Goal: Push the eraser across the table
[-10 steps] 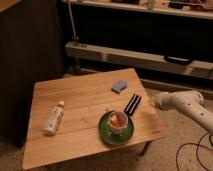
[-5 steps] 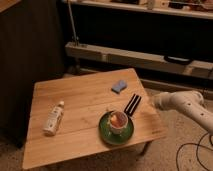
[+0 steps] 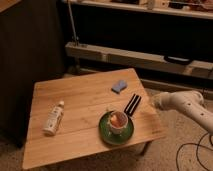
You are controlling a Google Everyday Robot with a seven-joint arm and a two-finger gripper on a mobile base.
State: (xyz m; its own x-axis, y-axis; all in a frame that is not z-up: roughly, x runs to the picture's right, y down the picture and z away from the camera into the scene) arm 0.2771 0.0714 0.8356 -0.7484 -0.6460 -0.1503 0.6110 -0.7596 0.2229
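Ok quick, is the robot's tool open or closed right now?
The tool: cannot be told. It is by the right edge of the table, just right of the eraser.

A light bamboo-coloured plank surface [image 3: 75,100] shows thin darker seams between its boards. On it, the black eraser [image 3: 132,104] carries a pale stripe along its length, and a light-blue pad [image 3: 119,86] lies near it. A white bottle [image 3: 54,117] has a yellowish label. A pale cup [image 3: 118,122] with orange-tinted contents stands on a dark green saucer [image 3: 105,134]. The white arm [image 3: 185,102], dotted with small dark spots, ends in the pale pincer [image 3: 151,99] just right of the eraser. The floor [image 3: 170,150] is speckled grey-beige, crossed by black cables [image 3: 192,150]. A pale grey rail [image 3: 130,56] runs across the dark background.
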